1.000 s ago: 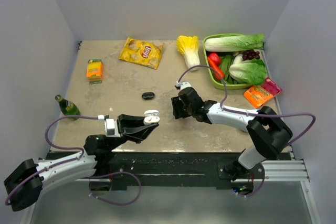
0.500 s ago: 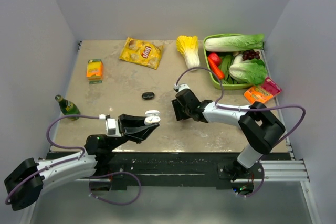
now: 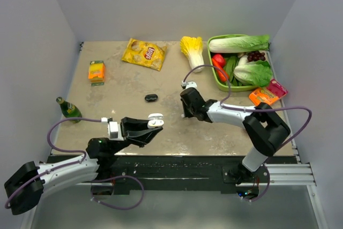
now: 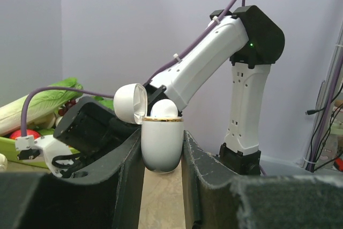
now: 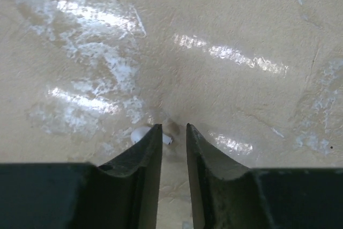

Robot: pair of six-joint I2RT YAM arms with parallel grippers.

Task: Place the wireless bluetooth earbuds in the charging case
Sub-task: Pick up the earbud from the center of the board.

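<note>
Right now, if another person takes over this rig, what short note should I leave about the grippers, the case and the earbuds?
Left gripper: shut on the white charging case, held upright, lid open.
Right gripper: tips down at the table, jaws nearly together; a white earbud shows beside one fingertip, grip uncertain.
Done: case in hand and open; a white dome shows inside, bud or not unclear.
To do: seat this bud in the case. A small black item lies on the table.
</note>
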